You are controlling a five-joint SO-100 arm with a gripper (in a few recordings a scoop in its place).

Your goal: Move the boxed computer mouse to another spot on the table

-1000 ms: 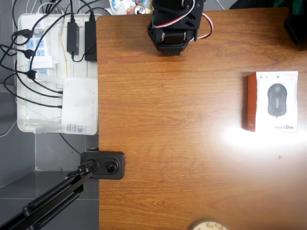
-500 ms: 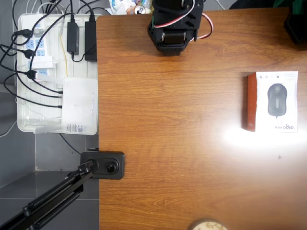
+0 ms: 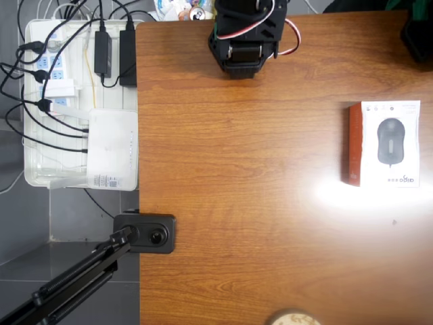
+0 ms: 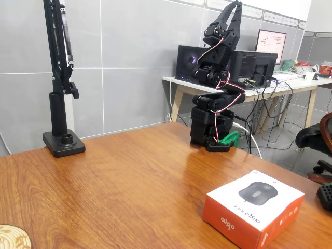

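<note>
a: where was the boxed computer mouse (image 3: pixel 389 143) at that point?

b: it lay flat on the bench (image 3: pixel 257 203), near the right edge in the overhead view, with the pictured mouse facing up and the orange-red panel on its left side. in the fixed view the boxed computer mouse (image 4: pixel 252 206) sat in the near right corner, orange-red sides toward the camera, and nothing touched it.

a: and the arm?

b: the arm (image 4: pixel 215 111) stood at the far edge of the bench, folded and reaching upward, well apart from the box. the tool (image 4: pixel 232 11) pointed up near the top of the fixed view, and its two fingers appeared pressed together with nothing between them.

a: anything else around?

b: a black lamp stand (image 4: pixel 61 104) was clamped at the bench's left side in the fixed view. in the overhead view a white tray (image 3: pixel 34 169) beside the bench held power strips, cables and a white router-like device (image 3: pixel 114 149). a round wooden coaster (image 4: pixel 11 237) sat at the near edge.
</note>
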